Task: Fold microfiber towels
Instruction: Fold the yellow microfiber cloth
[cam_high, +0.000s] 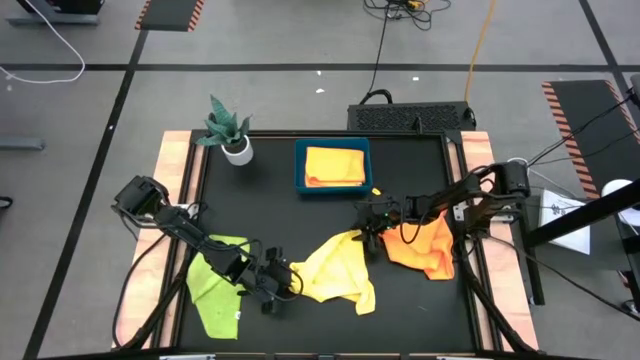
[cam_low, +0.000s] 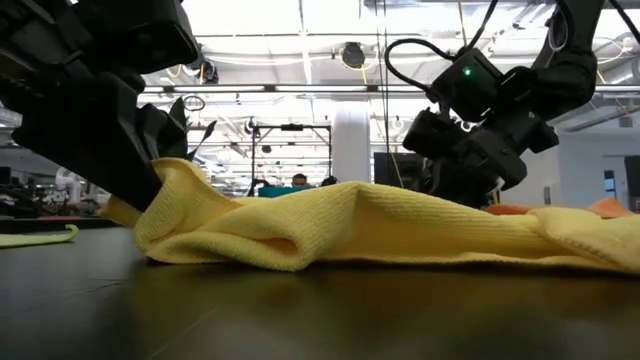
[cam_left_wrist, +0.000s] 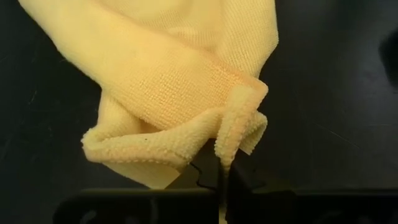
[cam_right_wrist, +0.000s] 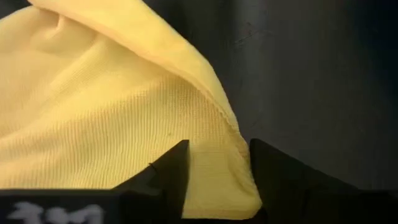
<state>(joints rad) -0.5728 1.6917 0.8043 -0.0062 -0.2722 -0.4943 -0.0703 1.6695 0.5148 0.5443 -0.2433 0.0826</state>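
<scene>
We find the yellow towel (cam_high: 335, 272) crumpled on the dark surface (cam_high: 300, 215), stretched between the two pincers. Its rumpled corner at the left pincer (cam_high: 283, 285) is clamped: in the left wrist view the fingers are pressed together on a bunched fold of the yellow cloth (cam_left_wrist: 186, 93). Its opposite corner reaches the right pincer (cam_high: 372, 228); in the right wrist view the two fingers (cam_right_wrist: 171, 171) stand apart with the cloth's edge (cam_right_wrist: 112, 124) lying between them, so we log them as parted, not clamped. In the low view the yellow towel (cam_low: 380, 225) lies in a low ridge on the surface, one end raised at the left pincer.

Behind the left pincer, under its arm, lies a lime green towel (cam_high: 215, 290), flat on the surface. Just behind the right pincer, under its arm, lies an orange towel (cam_high: 425, 250), crumpled. Beyond the right pincer stands a blue tray (cam_high: 333, 188) holding a folded yellow-orange towel (cam_high: 334, 165). A potted plant (cam_high: 230, 130) stands well apart from both pincers, beside the tray.
</scene>
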